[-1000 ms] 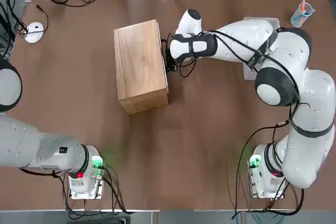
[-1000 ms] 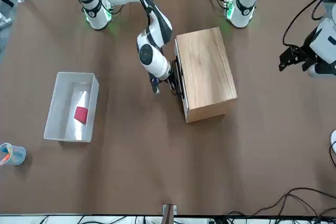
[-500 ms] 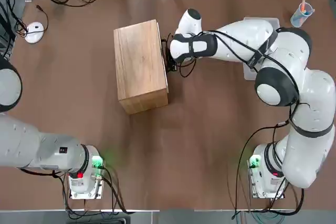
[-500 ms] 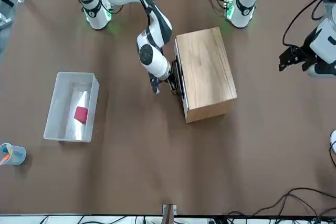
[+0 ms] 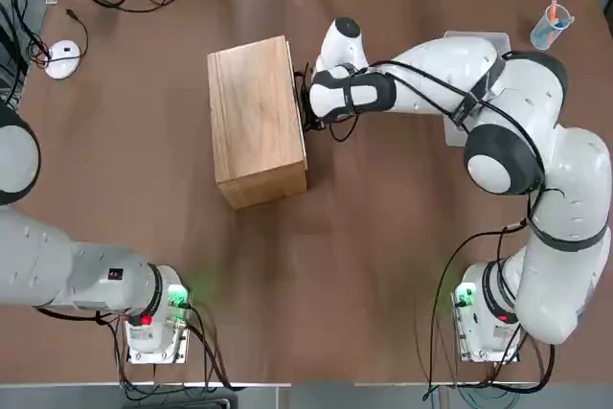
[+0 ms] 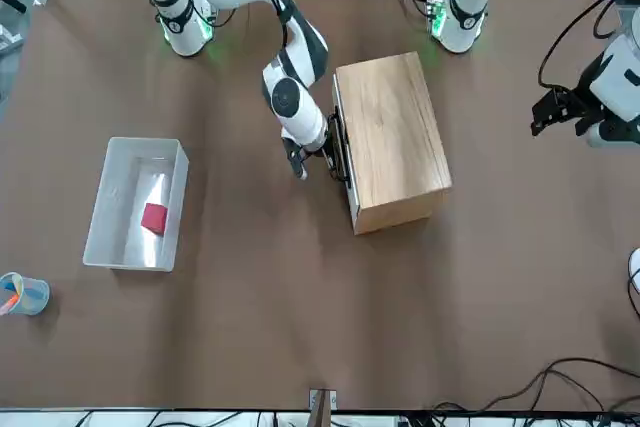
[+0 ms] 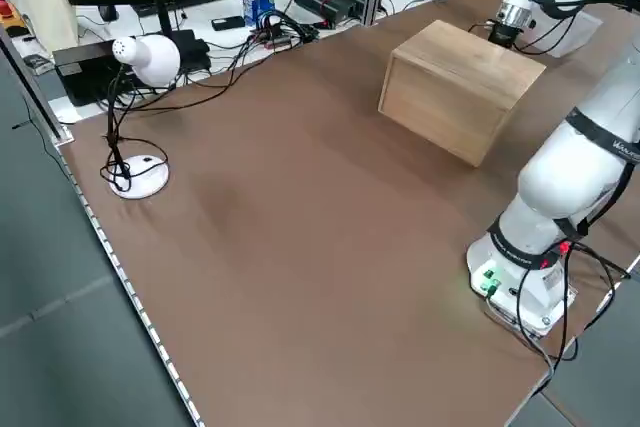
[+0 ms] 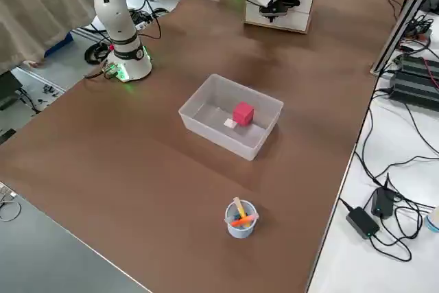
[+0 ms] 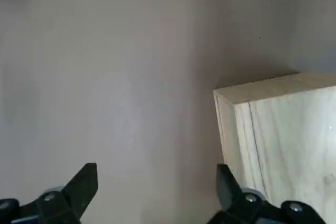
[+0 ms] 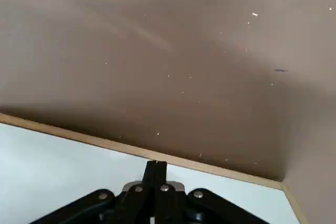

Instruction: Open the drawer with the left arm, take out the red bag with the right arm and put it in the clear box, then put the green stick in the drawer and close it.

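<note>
The table [image 6: 300,327] is plain matte brown. On it, the cabinet [image 6: 392,137] is pale wood with a fine straight grain. A bright red bag [image 6: 153,218] shows through the milky clear box [image 6: 100,207]. The small cup [image 8: 239,226] is pale blue, with orange and yellow sticks inside. Both arms are glossy white with dark grey rings, their end effectors black, and green lights glow at their bases.

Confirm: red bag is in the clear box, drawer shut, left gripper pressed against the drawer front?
Wrong arm. The front view shows the right gripper at the drawer front; the left gripper is parked far off. The red bag is in the clear box.
</note>
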